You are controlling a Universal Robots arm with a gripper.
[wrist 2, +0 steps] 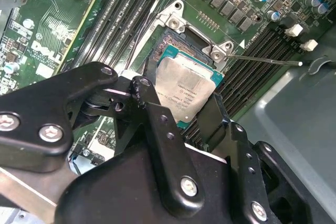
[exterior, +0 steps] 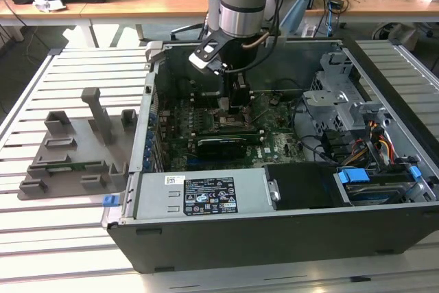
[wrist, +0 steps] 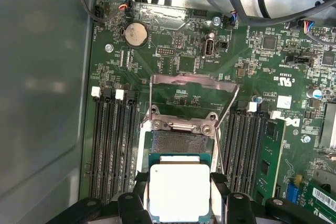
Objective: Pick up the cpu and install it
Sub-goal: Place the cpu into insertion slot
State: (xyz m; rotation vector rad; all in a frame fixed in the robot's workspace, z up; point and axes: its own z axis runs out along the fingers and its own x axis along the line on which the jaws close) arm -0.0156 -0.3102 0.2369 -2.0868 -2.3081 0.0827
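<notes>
The cpu, a silvery square plate with a thin green rim, hangs just over the open socket on the motherboard. My gripper is shut on it, one black finger pressing against each of two opposite edges. In the second wrist view the cpu sits tilted between the fingers, partly covering the socket's pin field. The socket's metal bracket stands swung up, and its thin lever is released. In the exterior view the gripper reaches down into the middle of the computer case.
Black memory slots flank the socket, with a green memory strip on one side. A grey power supply lines the case's front, and a drive cage with cables stands on the exterior view's right. A grey fixture lies outside, left.
</notes>
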